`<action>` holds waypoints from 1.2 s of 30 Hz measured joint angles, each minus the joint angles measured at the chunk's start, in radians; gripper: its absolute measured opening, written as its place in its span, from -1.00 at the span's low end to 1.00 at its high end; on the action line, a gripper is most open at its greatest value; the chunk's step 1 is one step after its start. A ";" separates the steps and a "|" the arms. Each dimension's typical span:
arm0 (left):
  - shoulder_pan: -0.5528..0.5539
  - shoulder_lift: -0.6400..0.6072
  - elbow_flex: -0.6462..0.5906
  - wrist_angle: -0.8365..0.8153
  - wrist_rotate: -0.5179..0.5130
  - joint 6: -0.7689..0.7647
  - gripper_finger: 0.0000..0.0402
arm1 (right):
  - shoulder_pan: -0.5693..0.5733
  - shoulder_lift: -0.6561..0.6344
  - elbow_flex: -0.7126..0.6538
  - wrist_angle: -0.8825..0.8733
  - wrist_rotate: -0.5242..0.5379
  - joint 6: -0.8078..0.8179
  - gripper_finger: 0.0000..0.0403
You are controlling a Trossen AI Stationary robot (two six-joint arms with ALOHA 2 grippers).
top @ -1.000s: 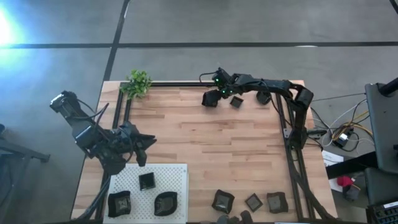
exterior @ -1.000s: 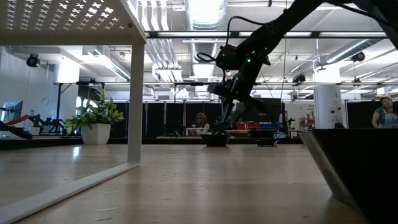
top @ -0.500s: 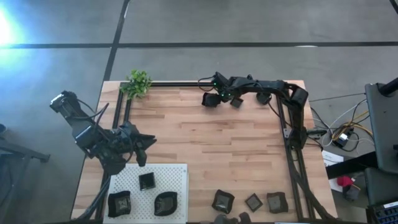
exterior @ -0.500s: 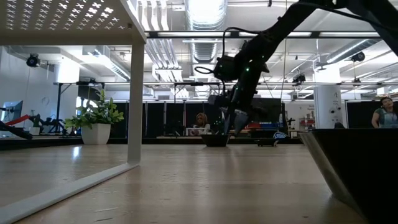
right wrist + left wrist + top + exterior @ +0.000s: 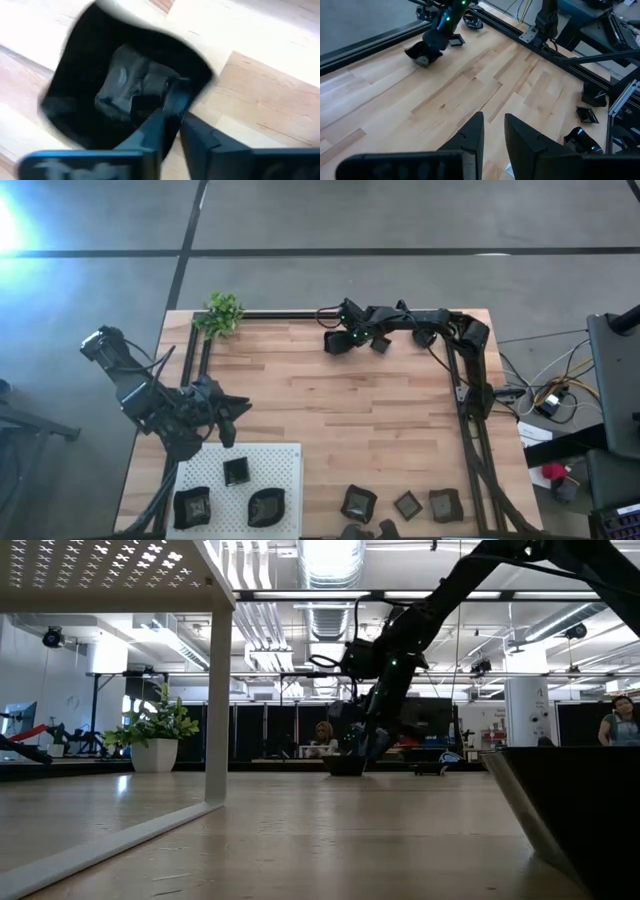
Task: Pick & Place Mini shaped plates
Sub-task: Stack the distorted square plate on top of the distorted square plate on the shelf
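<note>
The mini shaped plates are small dark dishes. One (image 5: 335,342) sits on the wooden table near its far edge, with my right gripper (image 5: 347,338) down on it and shut on its rim; it fills the right wrist view (image 5: 115,95). Another (image 5: 381,344) lies just right of it. Three plates (image 5: 236,471) rest on a white perforated board (image 5: 285,460) at the near left. Several more (image 5: 407,504) lie along the near edge. My left gripper (image 5: 226,416) hangs open over the table's left side, by the board's far edge, with nothing between its fingers (image 5: 493,132). My right gripper pinches the plate's raised rim (image 5: 178,96) between its two fingers, one finger (image 5: 152,132) over the plate's hollow and the other (image 5: 200,142) outside it. The fingers slant down from the table's right. In the low view the plate (image 5: 347,765) sits on the table.
A small green plant (image 5: 221,313) stands at the far left corner. Black frame rails run along the far edge (image 5: 290,315) and down the right side (image 5: 470,430). The table's middle (image 5: 340,420) is bare wood. People show in the room beyond the table.
My right gripper has come down and a little toward the table's left, onto the plate near the far edge. The plate has stayed where it was.
</note>
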 joint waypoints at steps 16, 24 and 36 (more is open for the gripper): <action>0.000 0.000 0.000 0.000 0.000 0.002 -0.66 | 0.036 -0.165 0.001 -0.004 0.097 -0.089 -0.96; 0.003 0.000 0.000 0.058 -0.067 0.143 -0.65 | 0.149 -0.306 0.002 -0.010 0.155 -0.107 -0.96; 0.122 0.015 0.000 0.200 -0.161 0.377 -0.55 | 0.356 -0.437 0.002 0.003 0.375 -0.108 -0.96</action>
